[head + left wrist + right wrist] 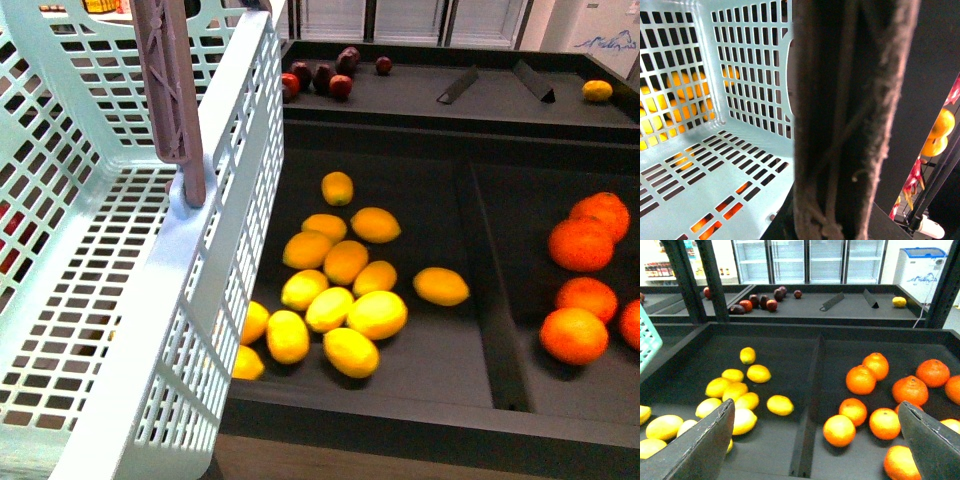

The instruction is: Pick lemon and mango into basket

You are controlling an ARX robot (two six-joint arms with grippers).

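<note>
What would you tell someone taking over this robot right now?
Right gripper: open, empty.
Left gripper: unseen; its camera is tight against the brown handle, so its grip can't be told.
Basket: no fruit shows inside.
Yellow fruit heaped in the bin beside it; lemon and mango can't be told apart here.
Done: nothing. Left: both fruits into the basket.

Mint-blue basket (pixel 190 260), seemingly empty, stands left of heaped lemons (pixel 345 262).
</note>
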